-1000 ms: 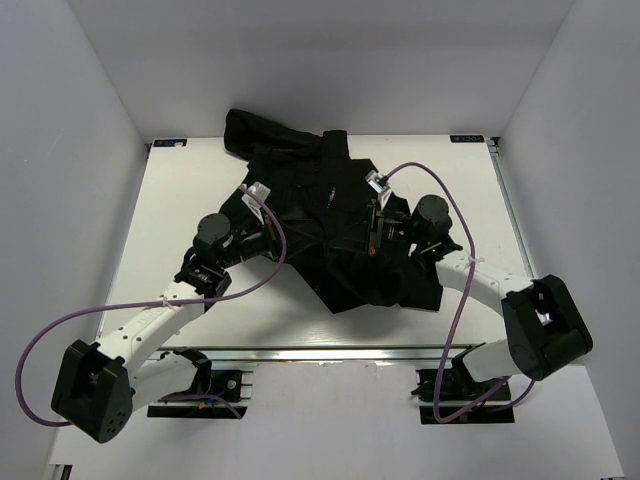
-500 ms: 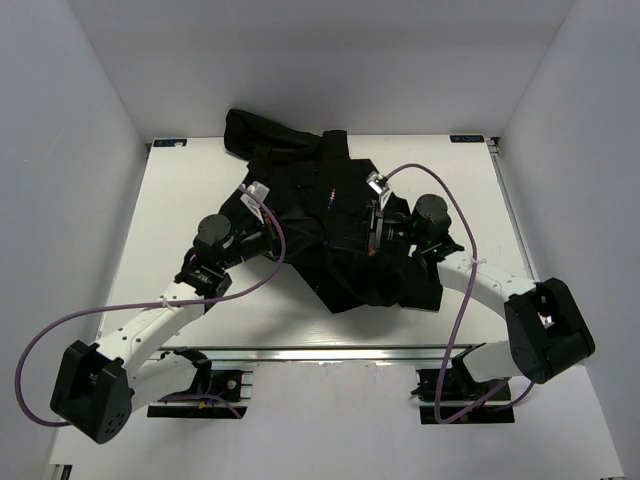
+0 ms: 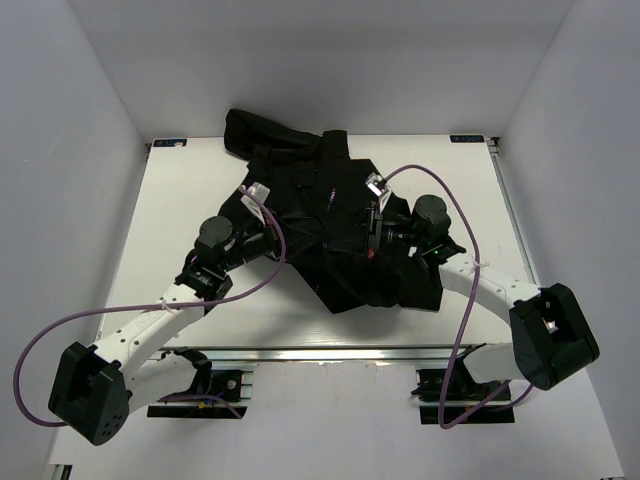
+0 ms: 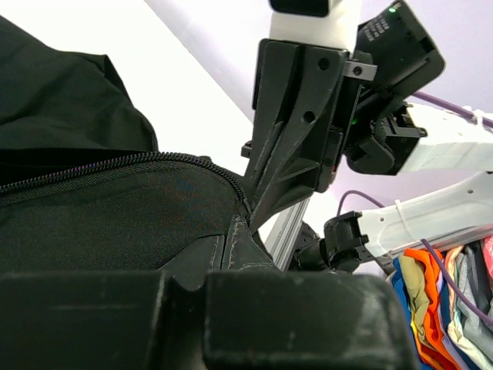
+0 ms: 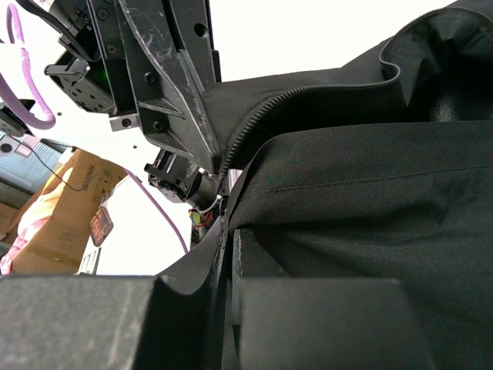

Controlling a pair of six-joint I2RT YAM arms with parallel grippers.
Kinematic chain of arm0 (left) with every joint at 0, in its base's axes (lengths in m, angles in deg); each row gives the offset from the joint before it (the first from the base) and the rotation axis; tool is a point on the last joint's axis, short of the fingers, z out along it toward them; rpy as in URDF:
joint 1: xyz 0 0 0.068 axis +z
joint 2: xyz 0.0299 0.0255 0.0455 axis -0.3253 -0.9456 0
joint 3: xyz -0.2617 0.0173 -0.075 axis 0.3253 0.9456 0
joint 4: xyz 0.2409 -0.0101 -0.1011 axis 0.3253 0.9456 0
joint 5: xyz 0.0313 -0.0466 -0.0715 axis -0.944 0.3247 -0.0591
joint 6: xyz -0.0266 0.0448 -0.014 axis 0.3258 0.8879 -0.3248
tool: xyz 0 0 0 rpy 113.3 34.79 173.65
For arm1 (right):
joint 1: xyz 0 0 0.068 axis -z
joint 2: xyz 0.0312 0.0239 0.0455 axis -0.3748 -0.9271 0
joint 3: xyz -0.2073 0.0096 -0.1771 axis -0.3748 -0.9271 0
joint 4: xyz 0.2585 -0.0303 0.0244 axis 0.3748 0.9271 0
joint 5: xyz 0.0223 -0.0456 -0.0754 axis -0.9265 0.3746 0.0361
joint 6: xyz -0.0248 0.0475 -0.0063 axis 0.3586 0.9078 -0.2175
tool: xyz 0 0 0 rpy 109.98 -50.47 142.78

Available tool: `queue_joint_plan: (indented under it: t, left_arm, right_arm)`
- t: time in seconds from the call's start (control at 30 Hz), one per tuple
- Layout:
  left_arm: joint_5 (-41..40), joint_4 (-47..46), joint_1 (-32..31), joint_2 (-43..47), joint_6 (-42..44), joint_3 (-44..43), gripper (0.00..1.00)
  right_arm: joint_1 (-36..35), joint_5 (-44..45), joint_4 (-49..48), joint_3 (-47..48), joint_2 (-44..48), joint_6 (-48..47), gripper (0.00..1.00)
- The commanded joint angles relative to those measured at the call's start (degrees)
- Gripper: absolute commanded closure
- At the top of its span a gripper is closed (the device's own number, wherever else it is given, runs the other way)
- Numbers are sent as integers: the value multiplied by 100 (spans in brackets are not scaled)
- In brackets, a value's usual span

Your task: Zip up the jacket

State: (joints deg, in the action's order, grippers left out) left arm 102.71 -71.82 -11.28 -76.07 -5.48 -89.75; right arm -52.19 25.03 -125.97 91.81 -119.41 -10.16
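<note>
The black jacket (image 3: 330, 215) lies crumpled on the middle of the white table (image 3: 180, 200), one sleeve reaching to the back left. My left gripper (image 3: 318, 238) comes in from the left and my right gripper (image 3: 345, 238) from the right; they meet tip to tip over the jacket's front. In the left wrist view my left gripper (image 4: 239, 225) is shut on the jacket's fabric at the end of the zipper teeth (image 4: 115, 163), with the right gripper's fingers (image 4: 296, 131) just beyond. In the right wrist view my right gripper (image 5: 229, 225) is shut on the jacket's edge beside the zipper teeth (image 5: 258, 123).
White walls close in the table on the left, back and right. An aluminium rail (image 3: 330, 352) runs along the near edge. Purple cables (image 3: 455, 230) loop off both arms. Beyond the table are a pile of coloured clothes (image 4: 454, 301) and a cardboard box (image 5: 69, 200).
The right arm's elbow has drifted slightly towards the near right. Both grippers stay shut at the same spot on the jacket.
</note>
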Motion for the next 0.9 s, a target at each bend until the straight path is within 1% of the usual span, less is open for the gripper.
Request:
queue_joint_plan:
  t: [0.0, 0.8, 0.87]
  left_arm:
    - [-190, 26, -68, 68, 24, -16, 100]
    - [-569, 193, -120, 394, -11, 116, 100]
    - [-569, 246, -120, 394, -2, 72, 100]
  right_arm:
    - [-41, 2, -263, 247, 151, -55, 100]
    - [-50, 143, -193, 159, 239, -46, 100]
    - [-50, 82, -376, 142, 222, 76, 100]
